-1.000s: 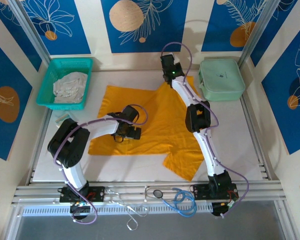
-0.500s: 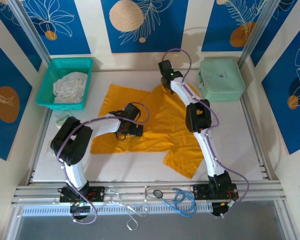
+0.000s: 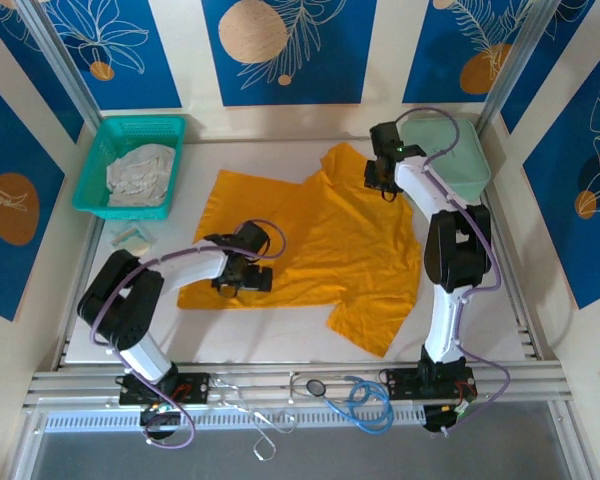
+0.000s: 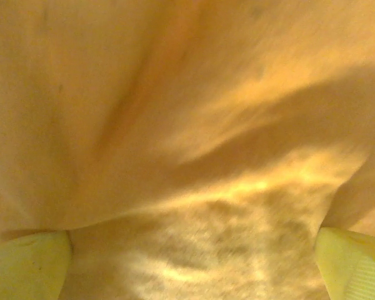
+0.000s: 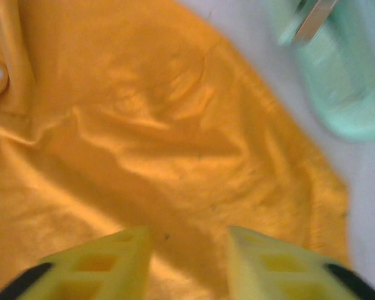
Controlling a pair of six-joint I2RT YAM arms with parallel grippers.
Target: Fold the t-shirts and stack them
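The mustard-orange t-shirt [image 3: 320, 245] lies spread on the white table, one sleeve up near the back [image 3: 340, 160] and one toward the front [image 3: 365, 325]. My left gripper [image 3: 245, 277] sits low over the shirt's left part. Its yellow fingers [image 4: 25, 265] stand wide apart at the corners of the left wrist view, open, with orange cloth [image 4: 187, 156] close beneath. My right gripper [image 3: 378, 178] hovers at the shirt's upper right edge, open, with the orange cloth [image 5: 150, 125] below its fingertips [image 5: 106, 262]. The pale whitish-grey garment [image 3: 140, 172] lies crumpled in the basket.
The teal mesh basket [image 3: 100, 165] stands at the back left. The mint-green case [image 3: 460, 160] is at the back right, just beyond my right gripper, with its edge [image 5: 344, 87] in the right wrist view. A small pale object [image 3: 132, 238] lies left of the shirt.
My right gripper swung from the shirt's collar area to the right, toward the green case, and the shirt's right side now lies spread wider. My left gripper shifted slightly left and toward the front.
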